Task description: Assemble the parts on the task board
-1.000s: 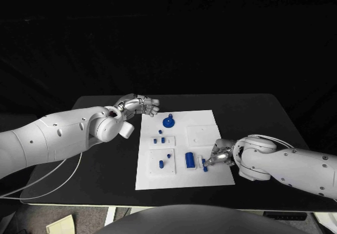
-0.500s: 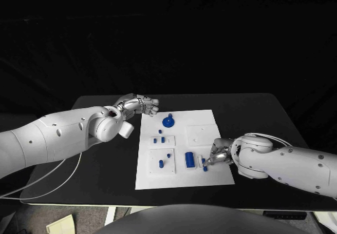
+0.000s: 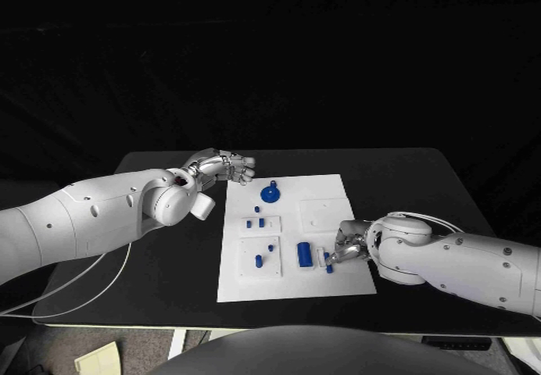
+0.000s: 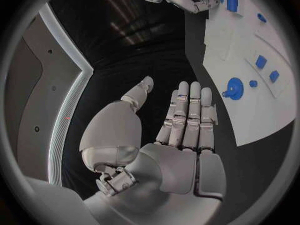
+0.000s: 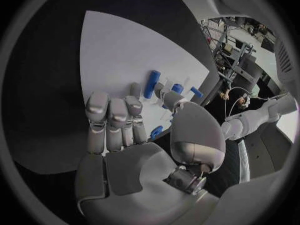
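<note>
Right hand (image 3: pixel 347 251): we find it at the board's (image 3: pixel 338 187) near right edge, fingers reaching for a small blue peg (image 3: pixel 328 269). Left hand (image 3: pixel 221 166): off the board's far left corner, fingers straight, holding nothing. On the board: a blue cylinder (image 3: pixel 304 254) beside the peg, a round knob (image 3: pixel 270 193), several small pieces. We judge assembly partly done.

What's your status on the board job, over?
Left hand open, idle beside the task board. Right hand down at a small blue part on the board. Nothing in the way.
</note>
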Controlling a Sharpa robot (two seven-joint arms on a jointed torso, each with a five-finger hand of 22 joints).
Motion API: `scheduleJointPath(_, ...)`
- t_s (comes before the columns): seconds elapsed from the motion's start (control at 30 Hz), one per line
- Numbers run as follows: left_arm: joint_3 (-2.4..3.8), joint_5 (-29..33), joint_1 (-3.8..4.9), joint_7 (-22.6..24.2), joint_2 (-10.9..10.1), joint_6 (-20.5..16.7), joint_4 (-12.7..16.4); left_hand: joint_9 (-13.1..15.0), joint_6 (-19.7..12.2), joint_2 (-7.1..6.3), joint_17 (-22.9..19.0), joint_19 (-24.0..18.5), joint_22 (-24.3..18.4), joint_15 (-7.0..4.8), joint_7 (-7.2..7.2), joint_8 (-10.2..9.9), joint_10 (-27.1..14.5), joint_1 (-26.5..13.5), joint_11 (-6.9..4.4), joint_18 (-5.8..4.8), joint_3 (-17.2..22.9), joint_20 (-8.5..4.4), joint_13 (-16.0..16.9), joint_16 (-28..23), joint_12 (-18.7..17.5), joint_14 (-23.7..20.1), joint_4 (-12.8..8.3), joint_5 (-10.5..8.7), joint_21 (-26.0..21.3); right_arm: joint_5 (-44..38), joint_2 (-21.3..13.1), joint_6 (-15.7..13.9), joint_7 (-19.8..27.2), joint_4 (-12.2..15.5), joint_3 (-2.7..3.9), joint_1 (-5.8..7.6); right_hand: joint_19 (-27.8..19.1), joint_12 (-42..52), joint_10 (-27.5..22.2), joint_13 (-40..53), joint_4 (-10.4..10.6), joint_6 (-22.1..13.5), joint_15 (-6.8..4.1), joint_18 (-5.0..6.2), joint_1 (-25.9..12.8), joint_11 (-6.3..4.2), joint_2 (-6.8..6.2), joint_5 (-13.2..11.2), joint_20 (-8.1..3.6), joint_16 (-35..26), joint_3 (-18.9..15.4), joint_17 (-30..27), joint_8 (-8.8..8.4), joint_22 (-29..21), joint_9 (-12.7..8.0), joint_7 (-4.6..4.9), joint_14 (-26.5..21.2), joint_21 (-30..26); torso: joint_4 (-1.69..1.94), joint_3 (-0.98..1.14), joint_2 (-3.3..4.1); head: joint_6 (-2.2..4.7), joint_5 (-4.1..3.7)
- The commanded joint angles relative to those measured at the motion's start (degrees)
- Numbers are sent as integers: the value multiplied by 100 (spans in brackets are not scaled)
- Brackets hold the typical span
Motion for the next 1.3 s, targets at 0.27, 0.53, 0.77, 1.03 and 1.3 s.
scheduleJointPath(0.27,5,34,5,31,5,83,12,-9,-32,43,10,15,9,30,-10,11,-24,-3,-5,83,-17,45,-8,-34,19,26,-22,-6,-25,-573,50,361,-137,-30,-64,-99,0,-23,37,8,-24,4,-31,387,121,-24,-5,-29,-41,-1,89,10,-21,4,-592,26,1,26,-5,5,-3,-16,-6)
scheduleJointPath(0.53,5,34,5,27,-1,82,10,-9,-31,44,12,15,10,30,-10,11,-24,-1,-5,83,-17,45,-9,-36,19,26,-23,-6,-27,-739,17,382,-156,-56,-68,-109,-2,-24,41,9,-37,6,-31,387,145,-24,3,-29,-40,-2,109,11,-19,5,-589,26,1,29,-6,4,-6,-22,-2)
scheduleJointPath(0.77,5,34,5,17,-8,86,13,-9,-31,44,13,16,11,30,-10,11,-24,0,-5,83,-17,45,-9,-37,19,26,-24,-6,-28,-1480,-29,330,-169,-41,-68,-109,-2,-24,42,9,-40,7,-31,387,149,-24,5,-29,-39,-2,113,11,-19,5,-589,26,1,29,-6,5,-6,-12,-5)
scheduleJointPath(1.03,5,32,5,5,-9,98,13,-10,-31,43,14,16,12,30,-10,12,-24,0,-5,83,-17,45,-9,-38,19,27,-25,-7,-29,-2596,4,412,-233,-6,-68,-109,-17,-41,39,4,-66,-15,-17,387,151,-12,-135,-31,-22,-12,109,8,-33,7,-590,38,-6,30,-6,5,-4,0,-15)
scheduleJointPath(1.3,5,31,5,-1,6,110,10,-10,-32,41,16,16,14,30,-10,11,-25,-1,-4,83,-19,45,-10,-40,18,27,-24,-7,-30,-2808,111,556,-159,-33,-88,-109,-45,-72,17,-8,-69,-62,7,387,146,9,-183,-32,2,-32,96,0,-61,6,-597,58,-20,22,-5,3,-5,13,-36)
